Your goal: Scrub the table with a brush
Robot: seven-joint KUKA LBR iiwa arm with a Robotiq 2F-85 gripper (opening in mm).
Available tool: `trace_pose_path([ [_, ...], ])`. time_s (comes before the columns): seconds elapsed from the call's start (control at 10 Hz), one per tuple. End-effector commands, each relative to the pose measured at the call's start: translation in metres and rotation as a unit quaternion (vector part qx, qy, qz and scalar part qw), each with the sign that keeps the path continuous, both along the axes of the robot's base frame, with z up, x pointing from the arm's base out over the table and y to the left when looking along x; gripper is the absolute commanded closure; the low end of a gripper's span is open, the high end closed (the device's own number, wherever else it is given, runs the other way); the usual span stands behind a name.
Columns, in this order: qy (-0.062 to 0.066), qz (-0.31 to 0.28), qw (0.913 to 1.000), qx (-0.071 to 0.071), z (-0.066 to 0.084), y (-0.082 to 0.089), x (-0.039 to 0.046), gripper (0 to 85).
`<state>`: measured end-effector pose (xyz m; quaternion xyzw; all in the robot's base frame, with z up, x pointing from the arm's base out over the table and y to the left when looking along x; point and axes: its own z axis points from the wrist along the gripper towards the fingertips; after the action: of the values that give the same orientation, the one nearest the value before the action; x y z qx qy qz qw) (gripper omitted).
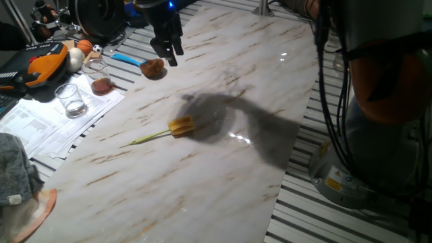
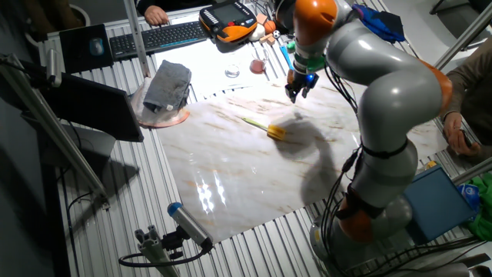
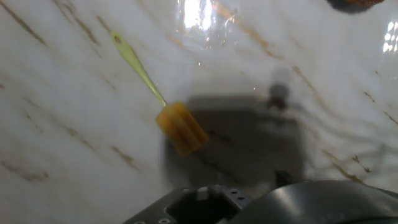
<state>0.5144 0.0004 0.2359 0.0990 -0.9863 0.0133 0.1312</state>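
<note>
The brush (image 1: 177, 128) lies flat near the middle of the white marble-look table (image 1: 202, 185), its yellow-orange head toward the arm's shadow and its thin pale handle pointing at the near-left edge. My gripper (image 1: 167, 57) hangs above the table's far end, well behind the brush and apart from it. Its black fingers (image 1: 173, 54) stand open with nothing between them. In the other fixed view the gripper (image 2: 296, 94) hovers up and to the right of the brush (image 2: 273, 131). The hand view looks down on the brush (image 3: 181, 127), with only the hand's dark body at the bottom edge.
A blue-handled tool with a brown round head (image 1: 152, 68) lies just left of the gripper. Two glasses (image 1: 71, 100) stand on papers off the table's left edge. A grey cloth (image 2: 167, 83) and a keyboard (image 2: 165, 35) lie beyond. The robot's base (image 1: 351, 175) stands to the right.
</note>
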Motion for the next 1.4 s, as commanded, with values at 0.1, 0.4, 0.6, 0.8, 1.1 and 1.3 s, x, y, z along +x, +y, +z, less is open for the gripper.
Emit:
trace_pose_path([
  [0.1,0.007,0.040,0.9991,0.010,0.0001,0.0004,-0.0009,85.0],
  [0.4,0.008,0.052,0.9985,0.013,0.0001,0.0006,-0.0010,85.0],
  [0.6,0.006,0.044,0.9989,0.013,0.0001,0.0005,-0.0010,85.0],
  [0.8,-0.013,0.022,0.9991,0.035,0.0001,0.0005,-0.0010,85.0],
  [1.1,-0.035,0.023,0.9983,0.041,0.0001,0.0005,-0.0010,85.0],
  [1.3,-0.009,0.015,0.9983,0.056,0.0001,0.0005,-0.0010,85.0],
])
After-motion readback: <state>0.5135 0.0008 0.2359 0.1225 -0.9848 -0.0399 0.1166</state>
